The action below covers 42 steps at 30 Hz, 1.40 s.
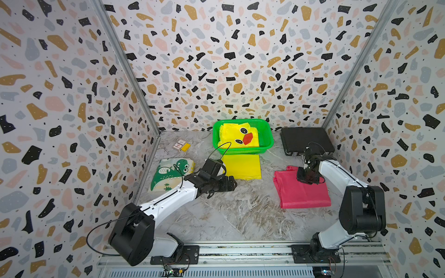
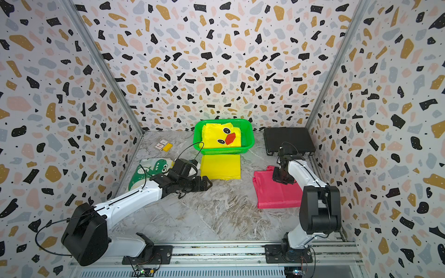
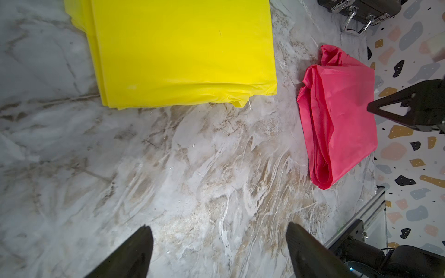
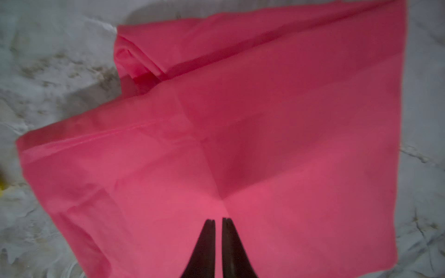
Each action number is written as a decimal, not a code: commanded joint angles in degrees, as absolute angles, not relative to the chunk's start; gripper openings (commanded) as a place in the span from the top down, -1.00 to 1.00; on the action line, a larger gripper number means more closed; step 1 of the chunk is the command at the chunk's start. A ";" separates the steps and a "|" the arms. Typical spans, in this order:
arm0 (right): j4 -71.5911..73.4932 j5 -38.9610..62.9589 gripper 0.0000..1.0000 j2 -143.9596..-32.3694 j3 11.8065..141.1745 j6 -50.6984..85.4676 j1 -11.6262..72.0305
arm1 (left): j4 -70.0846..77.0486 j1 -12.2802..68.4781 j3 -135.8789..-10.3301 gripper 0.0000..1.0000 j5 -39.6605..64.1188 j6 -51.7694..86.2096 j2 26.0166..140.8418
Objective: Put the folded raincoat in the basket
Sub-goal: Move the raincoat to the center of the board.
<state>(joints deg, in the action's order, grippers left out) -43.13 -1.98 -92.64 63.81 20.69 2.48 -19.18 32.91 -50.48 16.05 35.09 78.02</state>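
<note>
Robotics test cell: the left arm (image 1: 166, 202) and the right arm (image 1: 337, 173), both white and black, stood bolted to an aluminium rail (image 1: 240, 250) at the front edge of a marble-patterned worktop (image 1: 240, 211). Terrazzo-print panels (image 1: 216, 60), held in bare aluminium corner posts (image 1: 131, 72), boxed the worktop in on three sides. A small circuit board (image 1: 172, 272) with lit LEDs sat below the rail.

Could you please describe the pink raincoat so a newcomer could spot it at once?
Find the bright green plastic mesh basket at the back. Right of it and nearer, in front of the flat black briefcase, lies the folded pink raincoat, the sole pink item.
</note>
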 commanded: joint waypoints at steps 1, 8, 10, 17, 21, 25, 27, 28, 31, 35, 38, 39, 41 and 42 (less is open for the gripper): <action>-43.38 0.34 0.68 -94.16 64.85 18.81 2.57 | -17.77 33.14 -50.02 -0.81 16.96 34.17 77.49; -38.78 4.96 0.49 -98.07 61.16 20.21 2.79 | -16.37 33.13 -47.51 -0.81 17.27 34.45 77.78; -38.30 6.32 0.47 -99.06 60.04 20.72 3.02 | -16.35 33.18 -47.51 -0.81 17.31 34.19 78.04; -39.37 6.84 0.45 -98.76 56.76 22.50 7.97 | -16.02 33.14 -47.10 -0.81 17.31 33.71 79.03; -38.35 8.13 0.43 -96.64 53.37 25.35 10.97 | -15.49 33.16 -46.24 -0.81 17.74 33.71 79.68; -37.95 7.83 0.42 -93.12 49.16 28.77 13.87 | -14.85 33.13 -45.17 -0.81 18.02 34.10 79.33; -37.97 8.23 0.42 -90.79 47.07 30.51 15.20 | -14.81 33.13 -44.76 -0.81 17.91 34.04 78.93; -37.88 8.35 0.42 -89.27 45.92 31.43 16.03 | -14.83 33.15 -44.63 -0.81 17.93 34.06 78.75; -37.76 8.55 0.41 -85.00 43.40 34.36 19.08 | -14.85 33.16 -44.30 -0.81 17.88 34.09 78.43; -37.44 9.00 0.40 -80.96 41.71 38.68 22.75 | -14.94 33.13 -43.91 -0.81 18.14 34.67 77.45; -34.80 9.70 0.39 -79.81 40.98 42.05 25.83 | -14.83 33.13 -43.27 -0.81 18.19 35.48 75.74; -33.38 9.91 0.39 -79.72 40.56 43.14 26.56 | -14.83 33.13 -43.07 -0.82 18.12 35.62 75.27; -29.06 10.94 0.39 -79.95 39.19 46.31 27.97 | -15.27 33.14 -42.57 -0.81 18.23 36.20 73.83; -26.88 11.66 0.39 -80.14 38.58 47.58 28.42 | -15.42 33.14 -42.08 -0.81 18.40 36.50 73.11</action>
